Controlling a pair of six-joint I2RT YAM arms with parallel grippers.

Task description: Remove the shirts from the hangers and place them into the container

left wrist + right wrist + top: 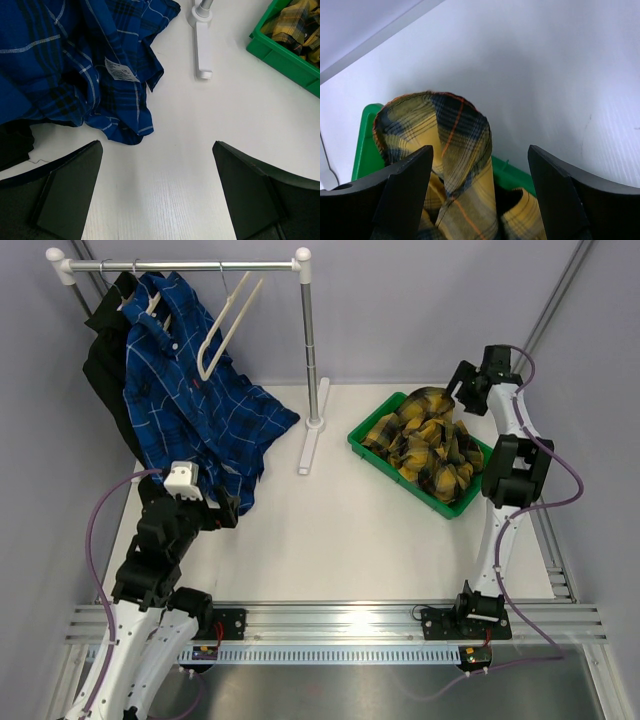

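Robot lab test cell: white counter (340, 540) boxed in by plain grey panels (420, 310), left arm (160, 550) and right arm (510, 480) bolted to an aluminium rail (330, 615), clothes rack (180, 265) on top.

Metal rail (200, 265) on white table (330, 530)

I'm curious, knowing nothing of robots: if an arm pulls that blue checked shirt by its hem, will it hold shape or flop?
Probably floppy: the blue shirt hangs in loose folds, hem crumpled on the table. Thin cloth, so likely light. It may catch on its hanger.
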